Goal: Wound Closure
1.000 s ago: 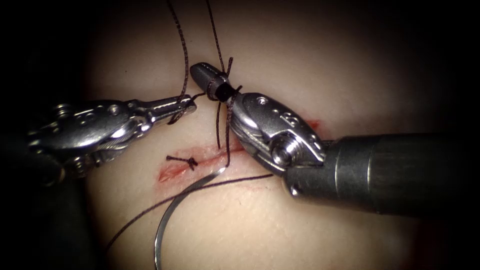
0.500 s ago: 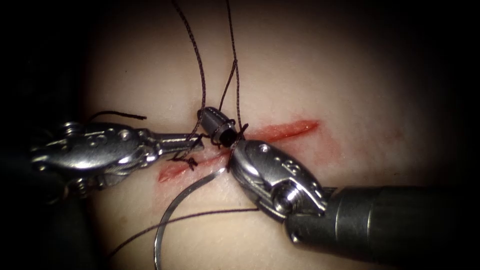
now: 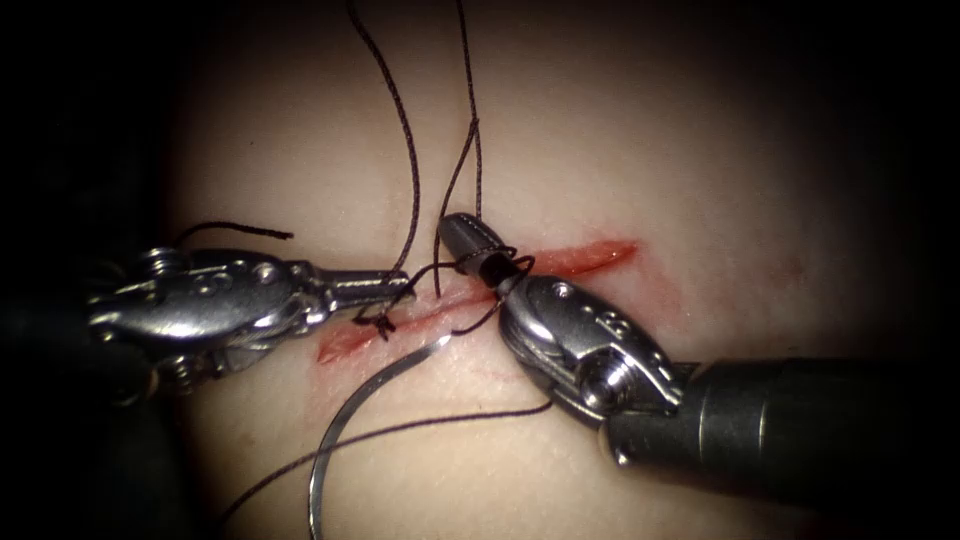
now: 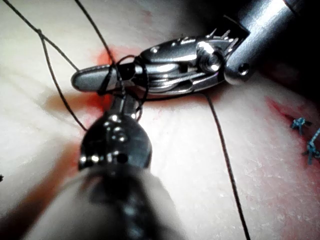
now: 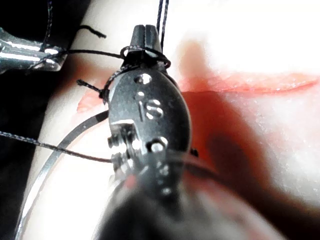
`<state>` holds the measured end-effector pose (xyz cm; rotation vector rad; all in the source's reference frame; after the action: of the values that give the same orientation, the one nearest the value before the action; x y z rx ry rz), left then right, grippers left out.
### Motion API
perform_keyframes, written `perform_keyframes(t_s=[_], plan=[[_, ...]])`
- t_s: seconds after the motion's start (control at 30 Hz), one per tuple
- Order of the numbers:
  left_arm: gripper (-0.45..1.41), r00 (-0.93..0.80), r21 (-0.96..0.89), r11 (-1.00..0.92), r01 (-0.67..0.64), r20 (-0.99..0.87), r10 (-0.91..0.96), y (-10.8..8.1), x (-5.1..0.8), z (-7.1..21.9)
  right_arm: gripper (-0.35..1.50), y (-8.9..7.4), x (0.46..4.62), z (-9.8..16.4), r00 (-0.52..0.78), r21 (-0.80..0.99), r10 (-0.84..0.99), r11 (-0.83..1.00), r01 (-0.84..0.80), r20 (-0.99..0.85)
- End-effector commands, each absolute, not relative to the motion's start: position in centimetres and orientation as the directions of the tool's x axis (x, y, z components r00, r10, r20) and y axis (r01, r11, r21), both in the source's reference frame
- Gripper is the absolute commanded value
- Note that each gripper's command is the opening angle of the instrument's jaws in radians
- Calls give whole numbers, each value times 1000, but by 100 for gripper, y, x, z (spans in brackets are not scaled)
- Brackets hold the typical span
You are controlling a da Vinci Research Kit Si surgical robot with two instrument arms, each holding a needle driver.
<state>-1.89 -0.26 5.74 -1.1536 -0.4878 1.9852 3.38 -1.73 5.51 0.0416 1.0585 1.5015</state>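
Note:
The cut (image 3: 560,262) runs across the tissue (image 3: 700,150), with a tied stitch (image 3: 380,322) near its left end. My left tool (image 3: 400,288) comes in from the left and is shut on the thread (image 3: 405,150) just above that stitch. My right tool (image 3: 455,230) lies over the middle of the cut, jaws shut, with thread loops (image 3: 490,262) wound around them. It is seen end-on as the right tool (image 5: 145,32) with its loops (image 5: 145,50). Neither tool holds the curved needle (image 3: 345,420); it lies flat on the tissue below the cut's left end.
Two thread strands rise past the picture's top edge (image 3: 470,80). Another strand (image 3: 420,428) trails across the tissue below the cut toward the lower left. Red fluid stains the cut's right part (image 3: 650,290). In the left wrist view the right tool (image 4: 170,65) crosses ahead of my left tool (image 4: 120,95).
Both tools came down from above the cut to its level. The right tool, still wrapped in thread, then shifted right; the left tool has held the thread throughout. The needle has not moved.

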Motion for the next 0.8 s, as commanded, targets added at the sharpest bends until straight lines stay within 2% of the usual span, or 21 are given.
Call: perform_keyframes(t_s=[0.03,0.2,0.23,0.3,0.37,0.4,0.47,0.6,0.7,0.8], plan=[[-45,-288,-646,-628,-433,-561,776,-30,-196,579,-35,-167,345,560,-271,618,803,148,-772,-531],[-45,-287,-659,-619,-427,-550,784,-34,-201,577,-35,-159,344,569,-298,624,801,117,-773,-519],[-45,-288,-659,-619,-427,-550,784,-35,-202,577,-6,-159,347,569,-305,631,804,110,-768,-511],[-45,-286,-662,-615,-427,-547,787,-35,-202,577,24,-159,350,569,-303,634,806,112,-765,-508],[-45,-286,-662,-615,-427,-547,787,-35,-202,578,26,-159,351,569,-306,638,808,109,-762,-503],[-45,-286,-662,-616,-427,-547,787,-34,-202,578,33,-158,352,570,-307,638,807,108,-763,-504],[-45,-286,-663,-616,-426,-547,787,-34,-202,578,65,-157,352,571,-308,637,807,106,-763,-504],[-45,-289,-662,-616,-427,-545,787,-34,-201,578,77,-158,353,568,-311,639,810,101,-762,-498],[-45,-289,-662,-616,-427,-546,787,-34,-201,578,67,-159,354,567,-306,644,814,105,-757,-493],[-45,-289,-662,-616,-427,-545,787,-34,-202,578,67,-156,355,570,-308,644,814,103,-758,-493]])
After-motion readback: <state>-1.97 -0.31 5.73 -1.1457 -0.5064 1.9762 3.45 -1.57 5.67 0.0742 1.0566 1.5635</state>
